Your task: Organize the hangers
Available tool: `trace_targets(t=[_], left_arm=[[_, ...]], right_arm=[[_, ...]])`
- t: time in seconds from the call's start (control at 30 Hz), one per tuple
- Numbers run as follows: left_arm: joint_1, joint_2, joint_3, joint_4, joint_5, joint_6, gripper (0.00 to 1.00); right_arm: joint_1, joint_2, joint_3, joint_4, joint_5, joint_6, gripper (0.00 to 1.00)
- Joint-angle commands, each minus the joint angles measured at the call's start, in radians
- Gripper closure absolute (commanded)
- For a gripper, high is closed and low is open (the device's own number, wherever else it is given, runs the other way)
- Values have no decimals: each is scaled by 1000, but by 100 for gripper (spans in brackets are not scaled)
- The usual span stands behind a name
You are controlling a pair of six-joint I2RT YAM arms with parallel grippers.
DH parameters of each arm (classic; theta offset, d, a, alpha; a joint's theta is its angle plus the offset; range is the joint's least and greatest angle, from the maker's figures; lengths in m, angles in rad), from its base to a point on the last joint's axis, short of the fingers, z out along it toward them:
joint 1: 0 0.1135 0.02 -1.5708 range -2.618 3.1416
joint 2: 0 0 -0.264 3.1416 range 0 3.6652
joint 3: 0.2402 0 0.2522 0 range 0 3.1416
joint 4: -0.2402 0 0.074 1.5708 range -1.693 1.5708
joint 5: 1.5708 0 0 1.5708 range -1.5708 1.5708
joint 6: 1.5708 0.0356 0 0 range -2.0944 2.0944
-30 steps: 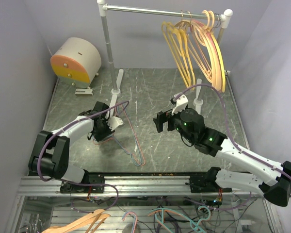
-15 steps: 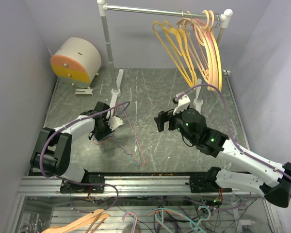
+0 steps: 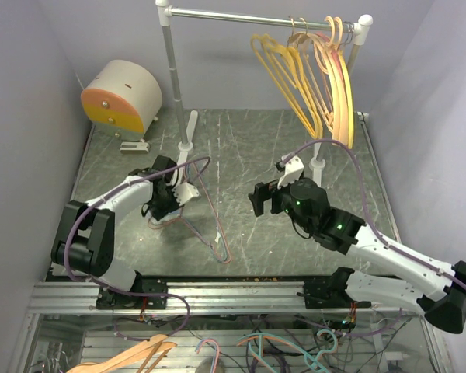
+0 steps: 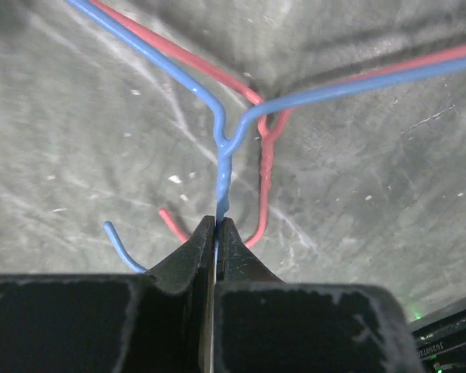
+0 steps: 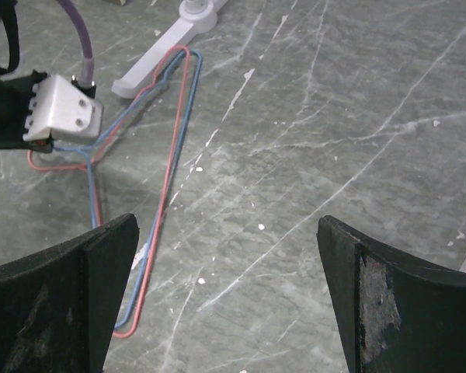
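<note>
Blue wire is now clamped in the left pincer (image 4: pixel 217 233). Its jaws stood partly apart a second ago and have been brought fully together on the twisted neck of the blue wire hanger (image 4: pixel 224 159), just below its hook. The red wire hanger (image 4: pixel 266 167) lies close beside it, neck by neck, but is not seen to be caught between the jaws.

Both wire hangers are found on the table (image 3: pixel 248 148), left of centre and nearer than the foot of the rail's left post. Their long corners point toward the near edge.

The right pincer (image 3: pixel 258 197) is held wide open and empty above the middle of the table, turned toward the pair.

Far and to the right, the yellow, orange and peach plastic hangers (image 3: pixel 342 89) are hung on the rail (image 3: pixel 248 13). They have swung a little since a second ago.

With a grip secured, the pick-up is judged to be only begun. The blue hanger can next be lifted and carried to the rail, though the red one may be dragged along if the wires are tangled.
</note>
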Motion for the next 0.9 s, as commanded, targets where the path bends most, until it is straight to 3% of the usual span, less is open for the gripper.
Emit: trace_targets(t=[0.0,0.13,0.27,0.37,0.5,0.63,0.87], left_arm=[[-7,-40,138,-143,33,15,93],[-22,-40,221,-217,38,18,93],[-47,-37,243,-233,14,12,93],[-65,-34,251,-239,-7,11,93],[-82,-30,263,-245,-24,11,93],[-93,-20,276,-246,-29,9,93],[-110,-11,282,-238,-27,4,93]], right_arm=[[4,-16,-27,1,-18,27,0],[4,10,-111,94,-67,56,0],[14,103,-213,292,-159,36,0],[110,197,-280,483,-39,-65,0],[240,340,-253,601,132,-262,0],[297,388,-172,578,214,-362,0],[323,388,-91,476,115,-335,0]])
